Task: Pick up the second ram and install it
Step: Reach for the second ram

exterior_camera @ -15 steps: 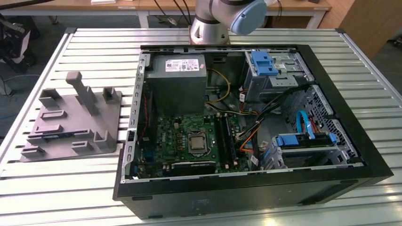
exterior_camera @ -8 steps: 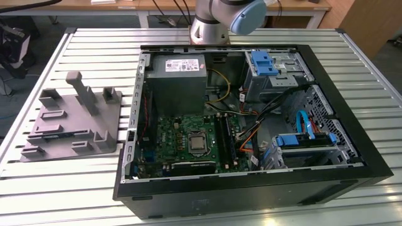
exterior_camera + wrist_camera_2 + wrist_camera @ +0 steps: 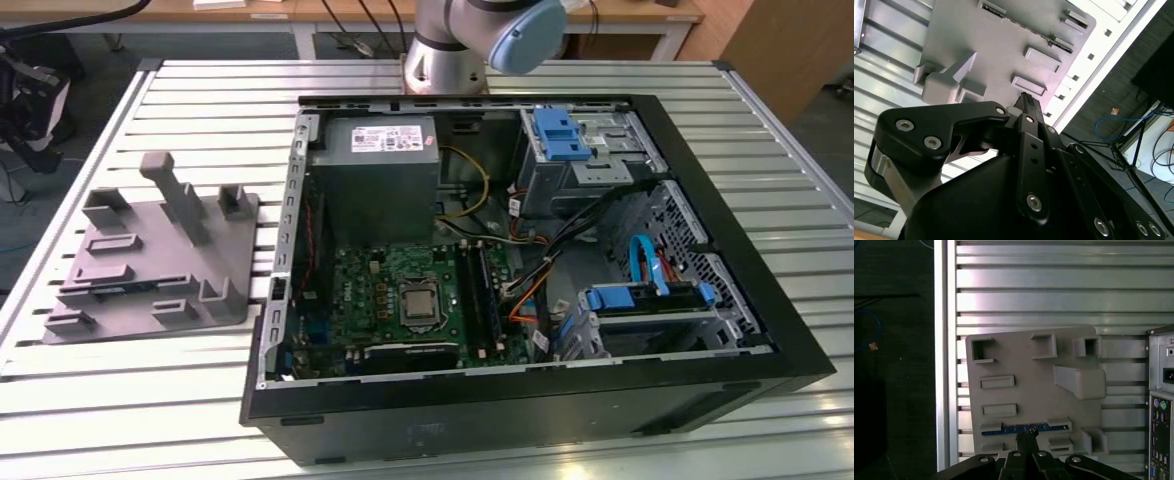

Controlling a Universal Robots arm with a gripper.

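One stick to fetch: the second ram (image 3: 1024,429), blue-edged, is seated in a slot along one edge of the grey block (image 3: 1034,390). The block sits on the slatted table (image 3: 1054,290) close to the table's edge, at the exterior view's left of the open PC case (image 3: 534,410). The gripper (image 3: 1026,439) hangs over the stick's mid-length in the first wrist view, fingers pressed together, nothing held, and by the look of it not touching the board. Pick-up stage, I'd say, approx. at its start. To do it well: spread the fingers enough to straddle the thin board, stay centred, come straight down, pinch the flat faces, not the ends. Raised pockets sit just beside the slot, so a skewed descent could clip them. Lift straight out of the slot w/ no twist, or the stick may bind.
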